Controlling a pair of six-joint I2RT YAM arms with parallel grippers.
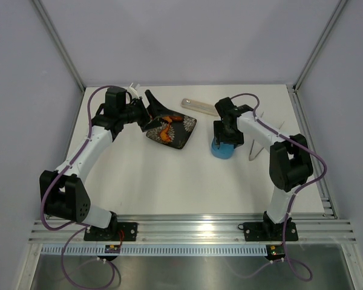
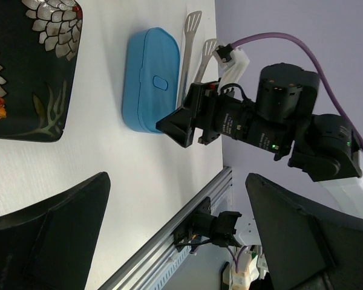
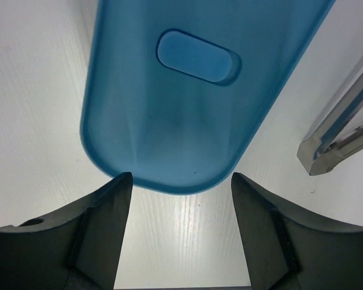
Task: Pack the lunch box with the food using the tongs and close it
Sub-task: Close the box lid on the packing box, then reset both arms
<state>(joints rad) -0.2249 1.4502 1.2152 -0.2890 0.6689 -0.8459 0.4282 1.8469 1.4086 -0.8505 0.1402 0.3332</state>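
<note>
The light-blue lunch box (image 3: 193, 90) lies shut on the white table, its lid with an oval latch facing up; it also shows as the lunch box (image 2: 151, 78) and the lunch box (image 1: 219, 152). My right gripper (image 3: 181, 199) hovers open at the box's rounded near end, one fingertip on each side of it; I cannot tell if they touch. Silver tongs (image 2: 190, 54) lie just right of the box, also seen as the tongs (image 3: 339, 133). Orange food (image 1: 166, 128) sits on the black patterned plate (image 1: 184, 134). My left gripper (image 1: 153, 113) stands wide open and empty at the plate's left edge.
A long translucent case (image 1: 199, 104) lies at the back between the plate and the right arm. The right arm (image 2: 278, 115) reaches over the box. The aluminium rail (image 1: 187, 226) runs along the table's near edge.
</note>
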